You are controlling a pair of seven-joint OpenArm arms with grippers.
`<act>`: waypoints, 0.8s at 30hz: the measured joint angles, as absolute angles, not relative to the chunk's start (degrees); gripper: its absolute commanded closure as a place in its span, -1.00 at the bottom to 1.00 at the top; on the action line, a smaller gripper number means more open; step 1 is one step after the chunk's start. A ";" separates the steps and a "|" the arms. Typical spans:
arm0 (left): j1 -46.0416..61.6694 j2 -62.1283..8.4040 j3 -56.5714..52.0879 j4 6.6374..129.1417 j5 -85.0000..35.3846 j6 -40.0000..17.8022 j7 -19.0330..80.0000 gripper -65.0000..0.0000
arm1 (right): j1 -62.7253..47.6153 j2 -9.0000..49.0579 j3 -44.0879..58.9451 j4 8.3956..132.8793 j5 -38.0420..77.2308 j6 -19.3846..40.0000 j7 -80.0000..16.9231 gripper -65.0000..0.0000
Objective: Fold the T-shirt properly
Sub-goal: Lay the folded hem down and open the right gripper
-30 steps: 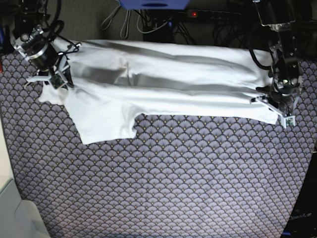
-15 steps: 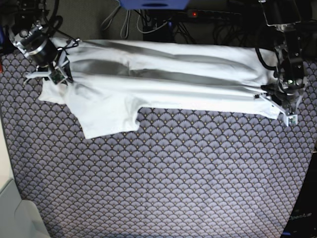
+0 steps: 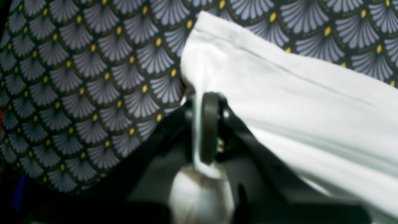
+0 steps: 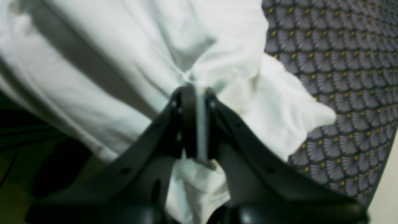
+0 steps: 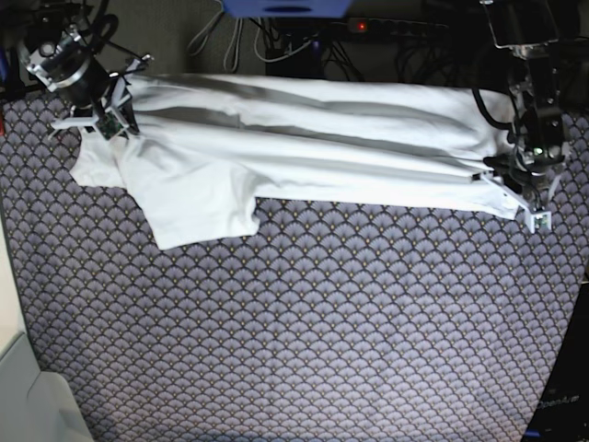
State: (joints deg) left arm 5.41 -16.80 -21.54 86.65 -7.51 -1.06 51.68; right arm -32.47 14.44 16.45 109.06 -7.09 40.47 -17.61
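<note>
2 grippers, left gripper and right gripper, clamp the T-shirt, apparently stretched over the patterned mat.

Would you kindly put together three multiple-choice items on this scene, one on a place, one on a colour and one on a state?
1. Where does the T-shirt lie on the patterned mat?
A. along the far edge
B. in the near half
C. off the mat

2. What colour is the T-shirt?
A. blue
B. white
C. red

3. How are the left gripper and right gripper?
A. both open and clear
B. one open
C. both shut on cloth

Answers: 1 A, the base view shows it stretched along the top. 2 B, it is plain white. 3 C, each wrist view shows cloth pinched between closed jaws.
</note>
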 measured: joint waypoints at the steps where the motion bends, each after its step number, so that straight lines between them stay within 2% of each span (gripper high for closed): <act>1: 5.43 -16.80 -21.54 86.65 -7.51 -1.06 51.68 0.89 | -32.45 14.46 16.45 109.06 -7.07 40.47 -18.06 0.74; 5: 5.56 -16.84 -21.54 86.65 -7.05 -0.82 51.66 0.53 | -32.60 14.52 16.73 109.01 -7.33 40.47 -22.92 0.45; 7: 5.72 -16.84 -21.54 86.63 -7.01 -0.60 51.66 0.45 | -32.77 14.59 16.78 109.01 -7.29 40.45 -24.03 0.38; 13: 5.72 -16.84 -21.54 86.63 -7.03 -0.62 51.66 0.45 | -32.77 14.57 17.21 109.03 -7.25 40.47 -24.21 0.37; 18: 5.72 -16.82 -21.54 86.67 -7.05 -0.62 53.91 0.42 | -32.73 14.46 22.11 109.14 -7.11 40.47 -24.14 0.37; 22: 5.72 -16.97 -21.54 87.09 -6.83 -0.60 55.05 0.05 | -32.60 14.48 25.04 109.14 -7.31 40.45 -24.25 0.36; 24: 5.72 -17.02 -21.54 87.44 -6.79 -0.60 55.05 -0.05 | -32.62 14.59 25.30 109.14 -7.29 40.45 -24.23 0.36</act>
State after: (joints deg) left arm 5.72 -17.02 -21.54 87.44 -6.79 -0.60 55.05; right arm -32.62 14.59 25.30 109.14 -7.29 40.45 -24.23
